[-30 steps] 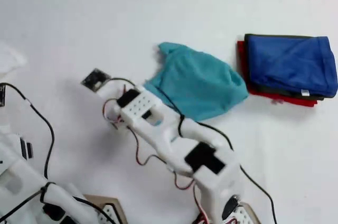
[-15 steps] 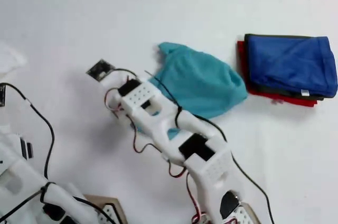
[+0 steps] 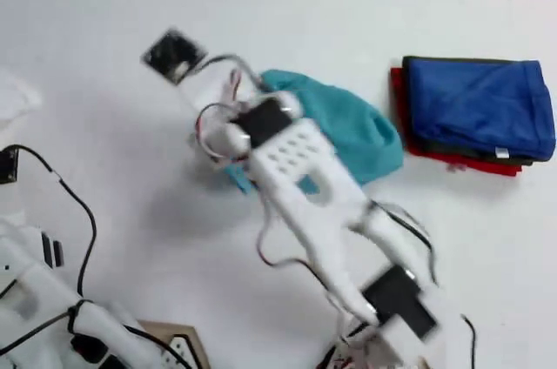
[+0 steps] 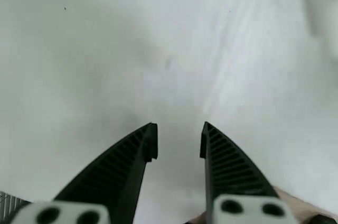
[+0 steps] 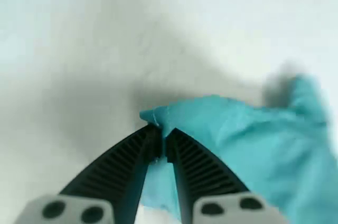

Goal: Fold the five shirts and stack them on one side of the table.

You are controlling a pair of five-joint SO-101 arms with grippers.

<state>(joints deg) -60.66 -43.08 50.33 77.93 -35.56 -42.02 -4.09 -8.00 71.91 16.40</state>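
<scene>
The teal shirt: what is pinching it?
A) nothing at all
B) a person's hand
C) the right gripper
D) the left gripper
C: in the right wrist view the right gripper is shut on an edge of the teal shirt, while the left gripper hangs open over the bare white table.

Teal shirt (image 3: 348, 125) — crumpled, beside folded stack (image 3: 474, 112)

The white table (image 3: 96, 47) carries a crumpled teal shirt (image 3: 352, 125) near its middle and a folded stack (image 3: 474, 112), red at the bottom, by its right edge.
</scene>
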